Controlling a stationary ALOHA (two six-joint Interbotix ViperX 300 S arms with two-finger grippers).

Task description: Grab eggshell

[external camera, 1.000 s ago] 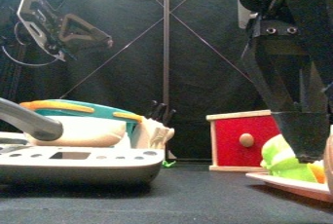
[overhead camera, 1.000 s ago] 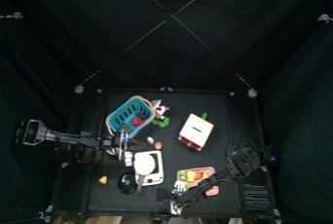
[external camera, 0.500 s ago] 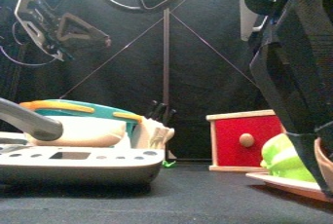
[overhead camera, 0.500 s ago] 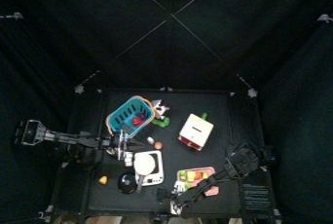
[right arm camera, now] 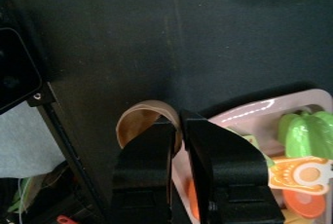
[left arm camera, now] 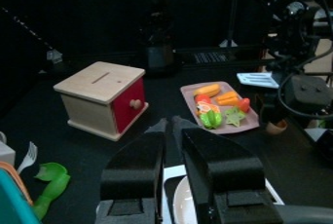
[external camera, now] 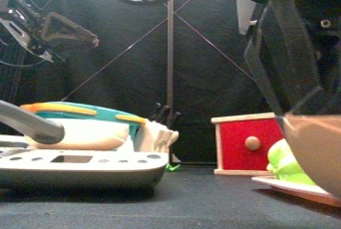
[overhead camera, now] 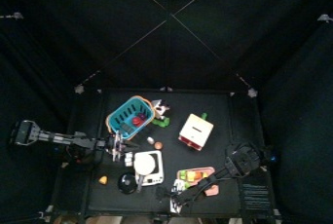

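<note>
Your right jaws (right arm camera: 180, 124) stand close together on the eggshell (right arm camera: 134, 121), one jaw inside the shell and one outside, seemingly pinching its wall. The eggshell sits on the desk (right arm camera: 156, 43) just beside the pink tray (right arm camera: 250, 116), near the front edge. Your left jaws (left arm camera: 176, 138) hang spread and empty above the desk's left side.

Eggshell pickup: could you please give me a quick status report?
Right gripper down at the eggshell, jaws astride its edge. Left gripper open, empty, up off the table. Pink tray right beside the shell.
</note>
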